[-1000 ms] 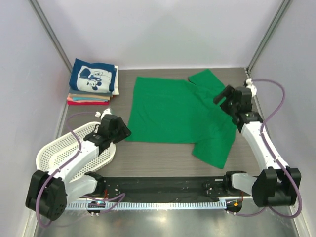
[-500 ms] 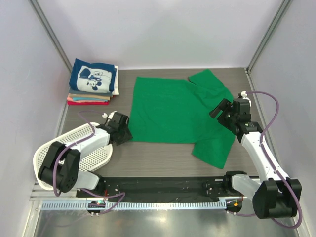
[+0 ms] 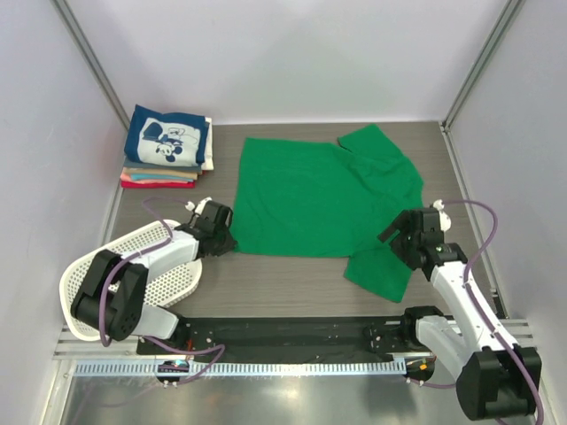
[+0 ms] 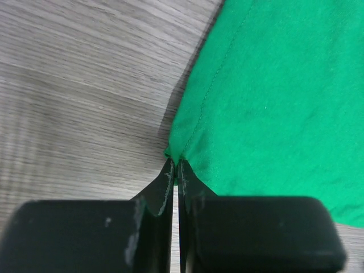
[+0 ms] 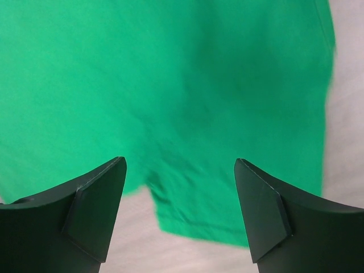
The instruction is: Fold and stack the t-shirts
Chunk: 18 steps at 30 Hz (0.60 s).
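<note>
A bright green t-shirt [image 3: 310, 195] lies spread flat on the wooden table, one sleeve at the back right and the other at the near right [image 3: 383, 266]. My left gripper [image 3: 222, 239] sits low at the shirt's near left corner. In the left wrist view its jaws [image 4: 175, 163] are shut, pinching the green hem corner [image 4: 177, 149]. My right gripper [image 3: 400, 237] hovers over the near right sleeve. It stands open in the right wrist view [image 5: 179, 162], with green cloth [image 5: 170, 68] below and nothing between the fingers. A folded stack with a navy cartoon tee [image 3: 166, 140] on top rests at the back left.
A white perforated basket [image 3: 97, 266] stands upright at the near left, beside the left arm. A black strip [image 3: 292, 332] runs along the table's near edge between the arm bases. Walls close in the left, right and back.
The left gripper closed on the shirt's near left corner. The right arm moved toward the near edge, from the back right sleeve to over the near right sleeve, staying open.
</note>
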Available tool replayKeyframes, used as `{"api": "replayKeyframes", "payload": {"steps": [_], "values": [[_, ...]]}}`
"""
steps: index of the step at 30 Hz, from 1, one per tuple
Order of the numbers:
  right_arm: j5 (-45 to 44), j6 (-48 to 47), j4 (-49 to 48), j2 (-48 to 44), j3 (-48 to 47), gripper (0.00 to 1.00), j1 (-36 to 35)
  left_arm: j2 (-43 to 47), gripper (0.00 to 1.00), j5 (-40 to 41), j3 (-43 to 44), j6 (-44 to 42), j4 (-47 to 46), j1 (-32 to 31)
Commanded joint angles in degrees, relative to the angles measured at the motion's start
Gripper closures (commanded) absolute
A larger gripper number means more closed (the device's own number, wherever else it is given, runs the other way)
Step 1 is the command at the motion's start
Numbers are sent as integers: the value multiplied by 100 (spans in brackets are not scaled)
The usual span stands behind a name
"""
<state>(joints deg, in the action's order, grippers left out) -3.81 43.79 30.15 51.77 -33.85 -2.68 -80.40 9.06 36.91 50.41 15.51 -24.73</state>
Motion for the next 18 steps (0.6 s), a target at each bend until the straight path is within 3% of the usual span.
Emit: {"api": "replayKeyframes", "payload": {"steps": [1, 5, 8, 15, 18], "values": [[-181, 560, 658, -421, 360, 17, -328, 94, 100, 61, -288, -32, -232, -5], [-330, 1174, 852, -703, 974, 17, -1169, 165, 100, -9, -394, -40, -416, 30], [-620, 1422, 554, -415, 1161, 17, -1551, 235, 100, -79, -517, -32, -574, 74], [-928, 702, -885, 1571, 503, 16, -1517, 385, 100, -483, -807, -76, -961, 372], [-596, -9, -1762, 2380, -68, 16, -1263, 420, 100, -554, -886, -41, -1111, 451]]}}
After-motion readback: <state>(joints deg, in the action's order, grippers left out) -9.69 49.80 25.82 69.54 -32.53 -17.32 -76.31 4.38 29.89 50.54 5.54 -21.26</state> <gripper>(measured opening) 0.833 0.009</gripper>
